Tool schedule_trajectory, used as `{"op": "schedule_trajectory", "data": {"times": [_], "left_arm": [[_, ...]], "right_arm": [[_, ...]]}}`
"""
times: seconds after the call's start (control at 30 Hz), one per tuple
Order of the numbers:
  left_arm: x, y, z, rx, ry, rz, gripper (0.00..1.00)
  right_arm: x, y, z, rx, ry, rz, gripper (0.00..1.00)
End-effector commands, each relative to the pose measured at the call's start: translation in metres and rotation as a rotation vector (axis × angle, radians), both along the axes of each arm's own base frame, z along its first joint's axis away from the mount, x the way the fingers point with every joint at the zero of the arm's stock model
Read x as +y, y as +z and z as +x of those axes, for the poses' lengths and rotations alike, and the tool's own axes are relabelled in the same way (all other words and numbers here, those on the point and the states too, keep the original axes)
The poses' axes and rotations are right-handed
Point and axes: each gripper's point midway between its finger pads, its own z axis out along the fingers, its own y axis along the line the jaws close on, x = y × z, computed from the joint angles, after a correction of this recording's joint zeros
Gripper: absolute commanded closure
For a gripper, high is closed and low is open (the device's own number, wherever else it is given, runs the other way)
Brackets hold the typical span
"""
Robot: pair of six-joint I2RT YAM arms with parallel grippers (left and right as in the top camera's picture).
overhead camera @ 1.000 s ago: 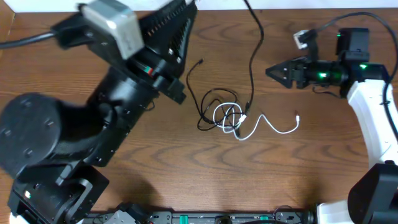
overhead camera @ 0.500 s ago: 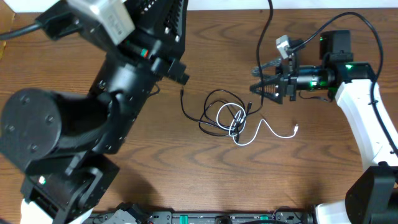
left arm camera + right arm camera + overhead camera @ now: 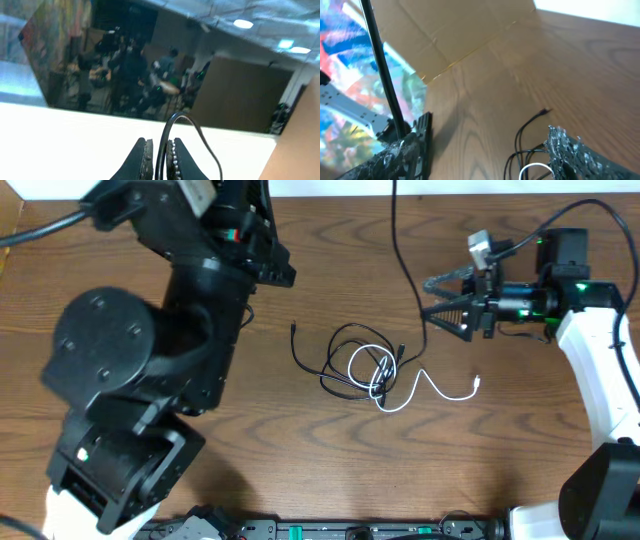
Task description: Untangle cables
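looping through each other, the black cable and white cable are lying in a knot mid-worktop, so most untangling is seemingly remaining; the left gripper is pinching a raised black strand beyond the knot, while the right gripper is hovering spread and empty just right of it.

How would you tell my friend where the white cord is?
Look at the middle of the brown table, where two thin cords lie tangled. The white cord is the pale one with a wavy tail; the black cord is dark.
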Motion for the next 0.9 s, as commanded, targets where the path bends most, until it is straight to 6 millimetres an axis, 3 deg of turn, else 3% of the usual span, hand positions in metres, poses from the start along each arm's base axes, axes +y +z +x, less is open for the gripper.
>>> {"op": "schedule_trajectory", "data": {"times": [0.0,0.13,0.27,0.43,0.57,0.7,0.87], "left_arm": [[0.004,-0.001,0.006,0.011,0.041,-0.004,0.93],[0.001,-0.005,0.01,0.02,0.041,0.003,0.93],[0.001,-0.007,0.01,0.026,0.045,0.017,0.93],[0.009,-0.01,0.012,0.04,0.09,0.03,0.93],[0.008,-0.012,0.013,0.044,0.089,0.033,0.92],[0.007,-0.012,0.014,0.045,0.089,0.034,0.93],[0.006,-0.014,0.015,0.048,0.089,0.036,0.93]], "right_arm": [[0.006,0.0,-0.004,0.015,0.029,0.025,0.21],[0.017,-0.005,-0.007,0.012,0.048,-0.003,0.23],[0.011,-0.018,0.001,0.016,0.0,-0.081,0.28],[-0.023,-0.028,0.019,0.075,-0.131,-0.133,0.27],[-0.048,-0.022,0.023,0.107,-0.19,-0.085,0.22],[-0.04,-0.005,0.012,0.071,-0.117,0.015,0.2],[-0.006,-0.004,-0.006,0.039,-0.001,0.023,0.2]]}}
